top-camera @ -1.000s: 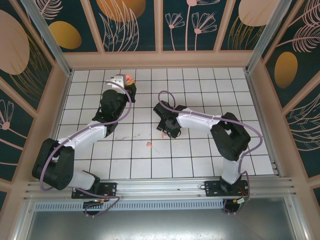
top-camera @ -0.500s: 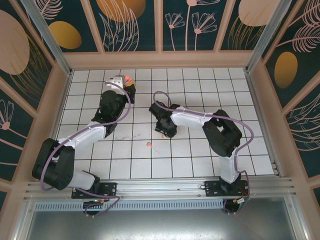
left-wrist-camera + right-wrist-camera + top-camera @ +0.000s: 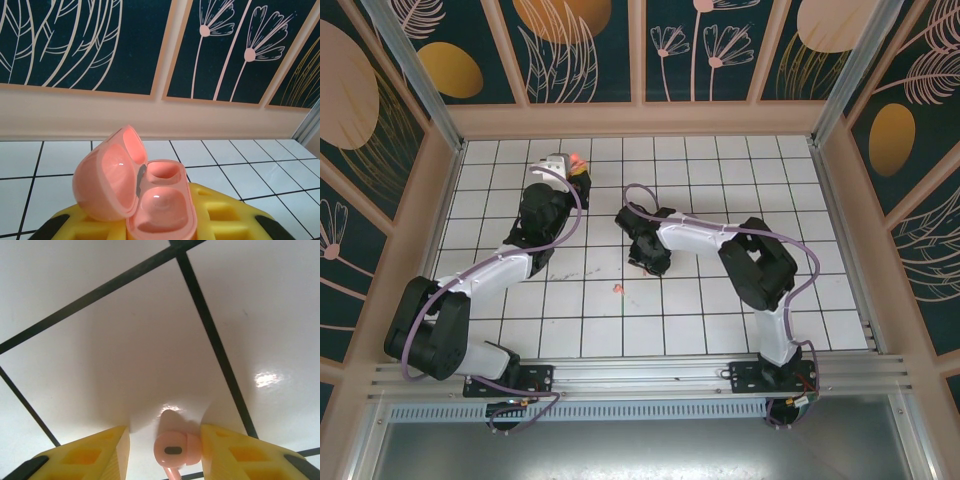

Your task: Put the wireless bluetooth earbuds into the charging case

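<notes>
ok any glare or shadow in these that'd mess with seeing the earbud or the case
Right wrist: a bright glare patch on the glossy tile, and shadow from the right claw greys the tile around the salmon earbud, readable all the same. Left wrist: the open charging case is evenly lit, soft sheen in its cups. Top external: the second salmon earbud is a tiny speck.

A robot test cell: gridded white tabletop (image 3: 700, 320) walled by floral panels (image 3: 710, 50); arms (image 3: 490, 270) bolted to aluminium rail (image 3: 640, 372).
</notes>
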